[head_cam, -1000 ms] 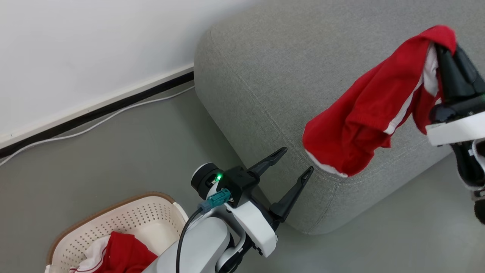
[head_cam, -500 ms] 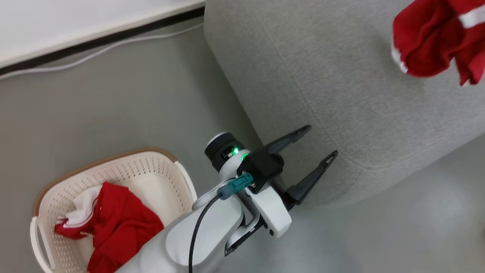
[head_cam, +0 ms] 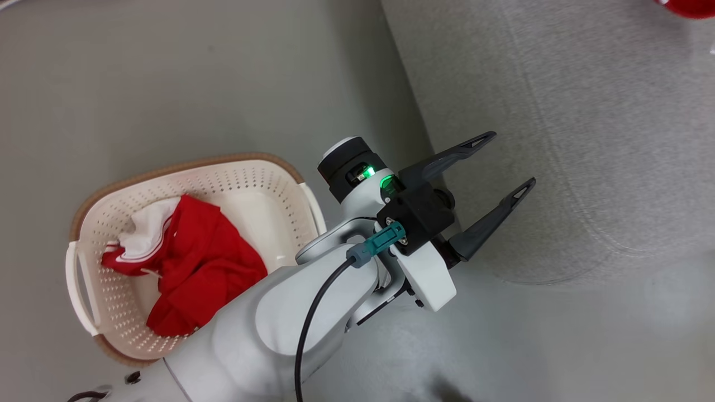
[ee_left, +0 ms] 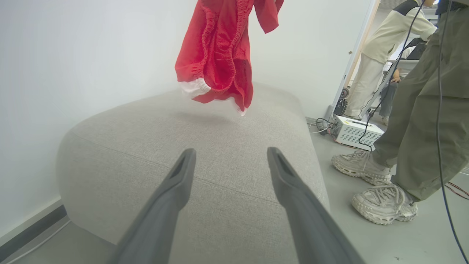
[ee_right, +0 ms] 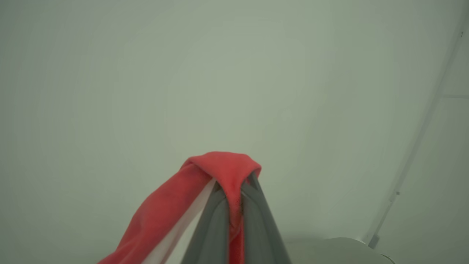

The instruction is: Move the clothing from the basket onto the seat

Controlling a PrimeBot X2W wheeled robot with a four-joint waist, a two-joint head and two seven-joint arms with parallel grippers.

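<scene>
**A:** Where is the clothing?

**B:** In two places. One red garment hangs in the air over the sofa, with its shadow on the cushion below. It looks clear of the fabric. A second heap of red and white clothes lies inside the basket, which stands on the grey floor near the sofa's corner.

**A:** What holds the hanging piece?

**B:** The right gripper. Its two dark fingers are clenched together, with a fold of red cloth pinched between them and draped over their tips. A white stripe trails down to one side.

**A:** And the left gripper?

**B:** Its fingers are spread wide with nothing between them. It sits between the basket and the sofa, with its fingers pointing at the sofa's rounded edge. I cannot tell whether the tips touch the upholstery.

**A:** Anything else around?

**B:** In the left wrist view a person's legs in olive trousers and pale shoes stand on the floor beside the sofa. A white box with cables sits behind them, and a second person stands further back.
</scene>
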